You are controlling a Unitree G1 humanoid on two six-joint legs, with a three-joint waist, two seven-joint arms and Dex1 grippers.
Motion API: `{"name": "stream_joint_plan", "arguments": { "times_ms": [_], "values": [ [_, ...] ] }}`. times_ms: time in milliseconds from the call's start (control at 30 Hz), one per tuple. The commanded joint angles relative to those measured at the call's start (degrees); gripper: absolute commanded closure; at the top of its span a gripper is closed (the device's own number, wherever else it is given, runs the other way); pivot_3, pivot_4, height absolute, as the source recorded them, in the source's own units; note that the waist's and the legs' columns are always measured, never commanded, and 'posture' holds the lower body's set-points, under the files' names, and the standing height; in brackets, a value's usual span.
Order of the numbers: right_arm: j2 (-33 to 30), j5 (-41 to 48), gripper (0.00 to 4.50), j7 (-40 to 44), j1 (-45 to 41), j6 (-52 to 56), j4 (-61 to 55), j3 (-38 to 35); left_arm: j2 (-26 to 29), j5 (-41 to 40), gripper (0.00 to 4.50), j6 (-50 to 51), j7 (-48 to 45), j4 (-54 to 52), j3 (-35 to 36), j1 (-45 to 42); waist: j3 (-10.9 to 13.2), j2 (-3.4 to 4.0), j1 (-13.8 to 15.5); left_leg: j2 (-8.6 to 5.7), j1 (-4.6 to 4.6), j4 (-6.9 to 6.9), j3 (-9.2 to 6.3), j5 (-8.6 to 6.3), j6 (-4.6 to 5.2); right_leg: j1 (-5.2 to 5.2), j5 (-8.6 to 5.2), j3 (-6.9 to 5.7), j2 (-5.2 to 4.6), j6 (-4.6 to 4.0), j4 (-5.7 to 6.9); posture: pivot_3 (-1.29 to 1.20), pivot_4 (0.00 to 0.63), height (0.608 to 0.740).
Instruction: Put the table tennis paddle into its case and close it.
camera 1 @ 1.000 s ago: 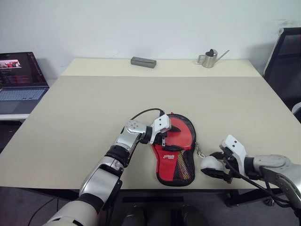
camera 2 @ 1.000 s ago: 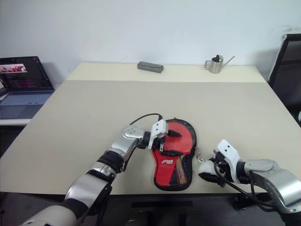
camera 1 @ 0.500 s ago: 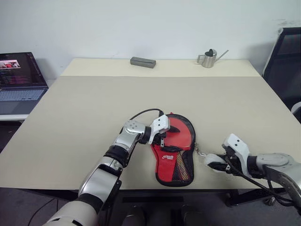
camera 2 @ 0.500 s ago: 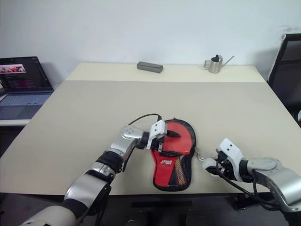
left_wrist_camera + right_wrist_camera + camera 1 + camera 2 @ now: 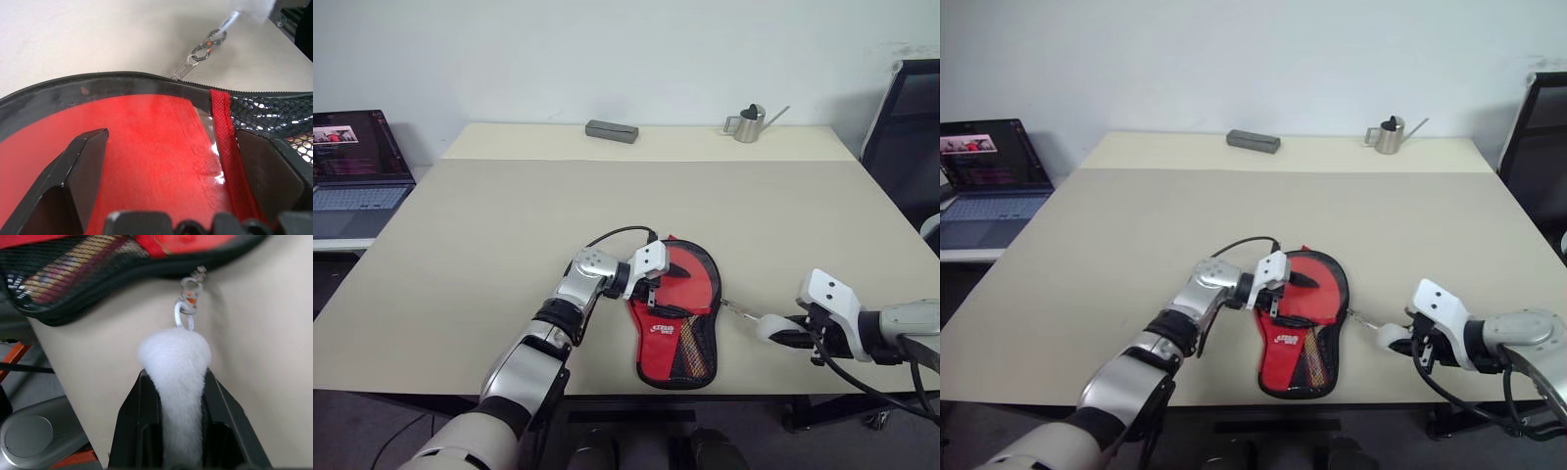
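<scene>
- the case (image 5: 677, 305) lies in the lower middle of the head views, red and mesh side up, near the front edge of the table (image 5: 607, 186). the table tennis paddle (image 5: 161, 142) is inside it, its red rubber showing through the clear panel.
- the right gripper (image 5: 178, 396), at the lower right of the head views, is clamped on the white pom-pom (image 5: 176, 362), squeezing the fluff into a narrow cone.
- the left gripper (image 5: 176, 171) rests on the round end of the case with its fingers (image 5: 88, 161) spread wide, pressing down without pinching anything.
- risk: the pom-pom is soft, compressible fur, so in my judgement it could slide out between the smooth black pads if the pull is sharp.
- risk: the small metal ring and clasp chain (image 5: 203, 49) looks thin. a sideways tug might twist it or jam the slider on the zipper rim (image 5: 122, 78) rather than run it.
- risk: the case is limp fabric with a black mesh panel (image 5: 274, 110). if the left arm's downward hold is light, the whole pouch may drag across the smooth beige tabletop toward the edge.
- whether the zipper is already fully closed cannot be told.
</scene>
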Motion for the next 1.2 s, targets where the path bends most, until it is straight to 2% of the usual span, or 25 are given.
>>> {"name": "stream_joint_plan", "arguments": {
  "times_ms": [33, 300, 700, 900, 1200],
  "values": [
    [-0.73, -2.53, 4.08, 0.19, -0.91, -2.85, -2.67, 2.2, -1.31, 6.29, 0.0, -0.51, -1.61, 4.99, -5.45, 2.24, -0.08, -0.03, 0.01, 0.0, 0.02, 0.0, 0.0, 0.0, 0.0, 0.02, 0.0, 0.0, 0.0, 0.0, -0.01, 0.0, 0.15, 0.74],
    [0.14, -7.01, 4.08, 0.3, -0.44, -6.03, -3.52, 7.73, -2.69, 10.53, 0.0, -2.67, -0.95, 8.24, -7.79, 0.63, -0.42, -0.12, 0.22, -0.09, 0.42, -0.05, -0.04, -0.03, -0.02, 0.63, -0.04, -0.06, -0.13, 0.09, -0.35, 0.0, 0.15, 0.74],
    [-2.9, -3.81, 4.08, 4.13, 5.55, -5.17, -9.57, 2.69, -3.48, 12.4, 0.0, -3.27, -0.27, 9.31, -7.65, 0.68, -1.49, -0.16, 0.66, -0.12, 0.42, -0.12, -0.13, -0.1, 0.04, 0.86, 0.02, -0.13, -0.17, 0.21, -0.81, 0.0, 0.15, 0.74],
    [-7.55, -3.72, 4.08, 8.46, 12.75, -7.13, -14.94, 0.56, -3.65, 12.76, 0.0, -3.2, -0.3, 9.32, -7.81, 1.01, -1.65, -0.09, 1.42, -0.13, 0.41, -0.15, -0.11, -0.17, 0.06, 0.86, -0.05, -0.13, -0.2, 0.22, -0.86, 0.0, 0.15, 0.74],
    [-11.15, -2.99, 4.1, 11.91, 22.13, -8.96, -26.01, -0.8, -3.8, 12.73, 0.0, -3.0, -0.68, 9.1, -7.86, 1.22, -1.82, -0.27, 1.69, -0.12, 0.42, -0.13, -0.1, -0.3, 0.06, 0.88, -0.15, -0.13, -0.19, 0.27, -0.88, 0.0, 0.15, 0.74]
  ]
}}
